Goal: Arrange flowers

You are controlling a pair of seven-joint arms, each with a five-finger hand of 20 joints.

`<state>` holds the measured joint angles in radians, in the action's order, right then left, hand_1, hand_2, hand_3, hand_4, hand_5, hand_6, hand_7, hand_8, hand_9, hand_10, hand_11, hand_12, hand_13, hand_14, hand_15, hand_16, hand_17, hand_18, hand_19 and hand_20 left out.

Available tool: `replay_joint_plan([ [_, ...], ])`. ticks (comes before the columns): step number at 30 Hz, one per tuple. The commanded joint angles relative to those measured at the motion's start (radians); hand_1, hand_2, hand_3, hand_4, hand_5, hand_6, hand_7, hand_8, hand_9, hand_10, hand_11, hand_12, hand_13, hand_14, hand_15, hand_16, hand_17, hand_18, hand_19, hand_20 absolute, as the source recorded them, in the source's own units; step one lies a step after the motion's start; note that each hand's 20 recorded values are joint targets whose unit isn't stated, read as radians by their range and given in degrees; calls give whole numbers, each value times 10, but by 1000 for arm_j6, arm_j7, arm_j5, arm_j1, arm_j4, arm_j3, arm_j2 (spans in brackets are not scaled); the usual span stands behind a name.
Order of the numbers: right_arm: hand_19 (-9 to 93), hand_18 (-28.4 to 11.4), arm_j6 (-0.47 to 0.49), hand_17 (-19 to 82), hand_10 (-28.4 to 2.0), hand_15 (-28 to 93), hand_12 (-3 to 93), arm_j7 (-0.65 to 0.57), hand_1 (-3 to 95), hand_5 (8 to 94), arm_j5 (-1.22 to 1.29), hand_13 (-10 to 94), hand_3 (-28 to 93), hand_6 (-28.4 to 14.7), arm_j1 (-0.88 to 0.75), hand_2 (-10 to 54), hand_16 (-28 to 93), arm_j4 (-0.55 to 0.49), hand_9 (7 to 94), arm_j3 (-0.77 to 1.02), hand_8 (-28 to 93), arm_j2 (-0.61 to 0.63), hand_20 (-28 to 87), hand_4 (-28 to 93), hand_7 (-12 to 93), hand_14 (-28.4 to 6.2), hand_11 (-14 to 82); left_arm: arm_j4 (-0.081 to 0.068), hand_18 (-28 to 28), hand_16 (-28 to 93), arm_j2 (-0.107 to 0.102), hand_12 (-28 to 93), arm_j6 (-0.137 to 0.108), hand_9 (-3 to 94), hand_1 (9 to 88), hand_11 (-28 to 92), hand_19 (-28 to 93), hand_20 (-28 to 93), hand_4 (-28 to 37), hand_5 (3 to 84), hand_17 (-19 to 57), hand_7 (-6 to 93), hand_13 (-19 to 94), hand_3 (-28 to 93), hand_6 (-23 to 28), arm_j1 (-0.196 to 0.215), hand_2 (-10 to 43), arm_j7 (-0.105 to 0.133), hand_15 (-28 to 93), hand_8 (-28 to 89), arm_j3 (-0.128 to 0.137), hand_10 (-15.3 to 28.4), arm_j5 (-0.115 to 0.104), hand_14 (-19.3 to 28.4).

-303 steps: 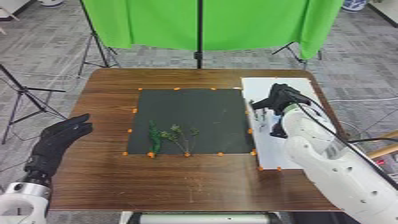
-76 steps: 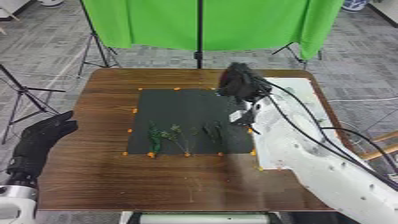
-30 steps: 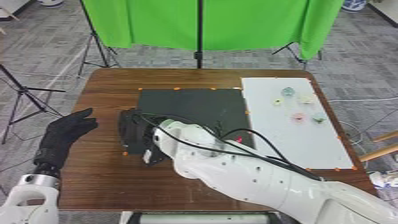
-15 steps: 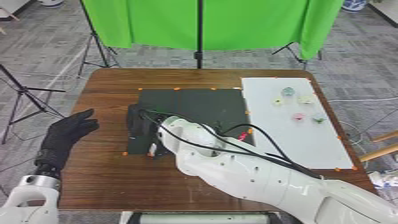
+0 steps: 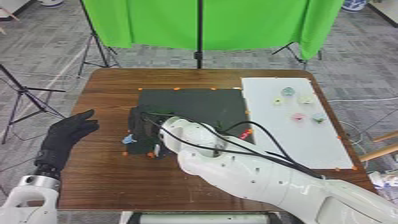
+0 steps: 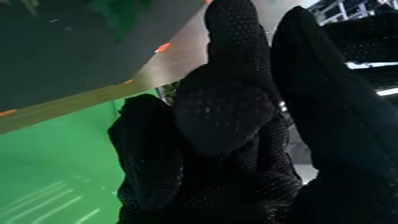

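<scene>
My right hand point(image 5: 140, 122) is over the left part of the dark mat point(image 5: 191, 96) in the head view. A light blue flower point(image 5: 130, 139) shows beside its lower left side; whether hand and flower touch is hidden. A red flower point(image 5: 246, 133) lies near the mat's right edge. In the right wrist view, the black glove of my right hand point(image 6: 222, 107) is near a blurred green piece point(image 6: 118, 14) on the mat. My left hand point(image 5: 69, 131) stays open left of the mat. My right hand and arm cover much of the mat's lower part.
On the white board point(image 5: 280, 137) at the right lie a teal flower point(image 5: 288, 91), a small yellow one point(image 5: 277, 101), a pale yellow one point(image 5: 306, 99), a pink one point(image 5: 298, 117) and a green one point(image 5: 320, 118). The right arm crosses the table's front right.
From the board's left side, my right hand has swung left over the mat, then shifted slightly right. The blue flower has come into sight beside it. The left hand has moved a little.
</scene>
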<state>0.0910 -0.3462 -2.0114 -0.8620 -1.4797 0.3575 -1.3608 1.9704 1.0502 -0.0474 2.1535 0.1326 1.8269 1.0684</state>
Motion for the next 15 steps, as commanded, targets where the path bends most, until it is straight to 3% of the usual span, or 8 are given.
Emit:
replay_joint_plan([
  [1, 932, -130, -65, 628, -102, 536, 349, -3, 481, 650, -39, 916, 627, 30, 19, -95, 371, -14, 824, -11, -59, 22, 534, -149, 193, -15, 171, 3, 152, -11, 5, 101, 14, 461, 248, 188, 190, 223, -270, 470, 132, 87, 394, 651, 69, 16, 140, -14, 185, -54, 8, 157, 4, 194],
  [4, 932, -130, -129, 628, -102, 537, 348, 9, 481, 650, -31, 915, 627, 28, 30, -95, 369, -26, 825, -30, -55, 31, 534, -149, 199, -14, 173, 7, 151, -11, 12, 102, 26, 461, 250, 188, 189, 223, -271, 470, 132, 88, 393, 647, 69, 33, 140, -23, 184, -54, 38, 156, 3, 194],
  [5, 932, -130, -140, 628, -103, 537, 349, 12, 479, 650, -37, 915, 628, 28, 32, -95, 368, -32, 823, -34, -50, 34, 534, -148, 201, -13, 175, 2, 151, -11, 16, 102, 26, 461, 250, 188, 188, 223, -272, 470, 132, 88, 393, 645, 69, 41, 141, -14, 184, -54, 52, 156, -13, 194],
  [6, 932, -131, -144, 628, -103, 538, 348, 15, 474, 650, -38, 915, 632, 27, 30, -95, 368, -40, 820, -35, -46, 37, 535, -147, 201, -13, 177, -10, 151, -10, 17, 102, 10, 461, 249, 188, 188, 223, -275, 470, 132, 88, 393, 641, 69, 48, 145, -2, 184, -54, 62, 156, -35, 194],
  [8, 932, -133, -147, 627, -107, 539, 329, 18, 458, 645, -26, 915, 648, 25, 27, -95, 369, -58, 802, -35, -80, 45, 539, -150, 195, -14, 192, -35, 151, -10, 9, 102, -59, 463, 242, 188, 187, 223, -278, 471, 133, 88, 395, 641, 68, 58, 163, 1, 185, -54, 69, 156, -82, 194],
  [9, 932, -133, -155, 627, -109, 539, 323, 10, 452, 641, -18, 914, 654, 24, 30, -95, 369, -71, 799, -40, -96, 53, 539, -149, 196, -14, 197, -41, 151, -11, 3, 102, -85, 463, 240, 189, 187, 223, -279, 473, 133, 88, 397, 644, 68, 63, 169, -4, 185, -55, 72, 156, -86, 194],
  [11, 932, -133, -161, 627, -111, 540, 309, 16, 443, 638, -16, 914, 663, 22, 31, -95, 368, -85, 793, -45, -104, 64, 540, -149, 198, -14, 200, -48, 152, -11, 11, 102, -72, 464, 239, 189, 189, 224, -280, 475, 134, 89, 398, 650, 67, 82, 184, -15, 186, -55, 94, 155, -77, 194],
  [15, 932, -137, -158, 622, -122, 541, 247, 26, 423, 637, 17, 911, 679, 20, 28, -95, 366, -101, 774, -40, -107, 72, 547, -143, 200, -17, 216, -64, 152, -12, 21, 101, -75, 467, 244, 190, 191, 224, -282, 477, 135, 91, 399, 653, 68, 97, 204, -28, 187, -56, 99, 154, -85, 193],
])
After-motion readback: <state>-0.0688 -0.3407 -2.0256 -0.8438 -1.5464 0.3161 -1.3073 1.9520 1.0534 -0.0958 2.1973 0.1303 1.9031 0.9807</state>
